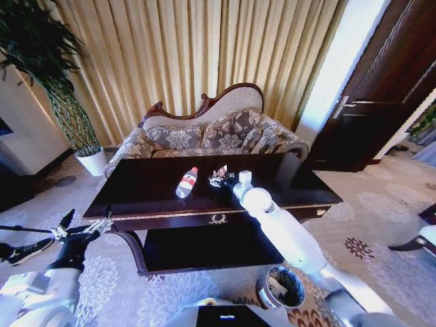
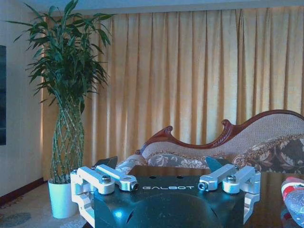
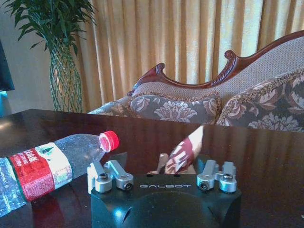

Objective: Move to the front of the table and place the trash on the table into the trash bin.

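Slippage threatens: right end effector (image 1: 219,178) grasping thin pinkish-brown wrapper scrap (image 3: 184,151) over dark mahogany desk (image 1: 146,197) may drop it; left end effector (image 1: 85,228) hangs released.

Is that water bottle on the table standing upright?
No, the bottle lies on its side on the table, red cap pointing toward the sofa.
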